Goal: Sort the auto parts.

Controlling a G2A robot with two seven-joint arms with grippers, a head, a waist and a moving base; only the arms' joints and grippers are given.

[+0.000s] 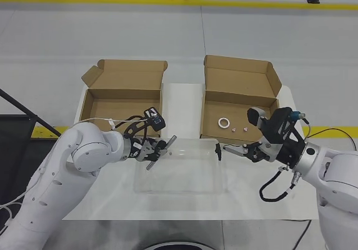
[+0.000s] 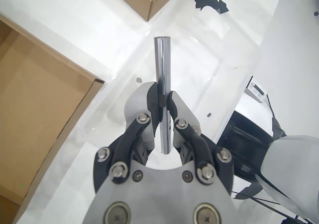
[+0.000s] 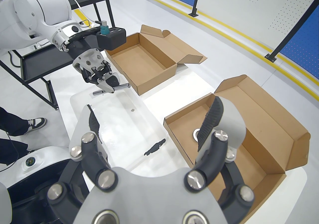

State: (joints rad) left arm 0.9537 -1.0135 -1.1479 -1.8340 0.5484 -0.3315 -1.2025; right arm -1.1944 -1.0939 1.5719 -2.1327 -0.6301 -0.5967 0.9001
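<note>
A steel rod (image 2: 163, 80) is clamped between the pads of my left gripper (image 2: 163, 97), which is shut on it above the left end of the clear plastic tray (image 1: 179, 178). In the top view the rod (image 1: 166, 145) sticks out toward the gap between the two cardboard boxes. My right gripper (image 3: 152, 120) stands open with nothing in it, over the tray's right end beside the right cardboard box (image 1: 238, 103). That box holds a metal ring (image 1: 225, 122) and two small parts (image 1: 239, 129). From the right wrist view, the left gripper (image 3: 109, 87) holds the rod (image 3: 111, 89) level.
A black scrap (image 2: 208, 1) lies at the tray's right end. The white table (image 1: 185, 94) carries both open boxes side by side at the back, flaps raised. A black frame rack (image 3: 37, 65) stands off the table's left side.
</note>
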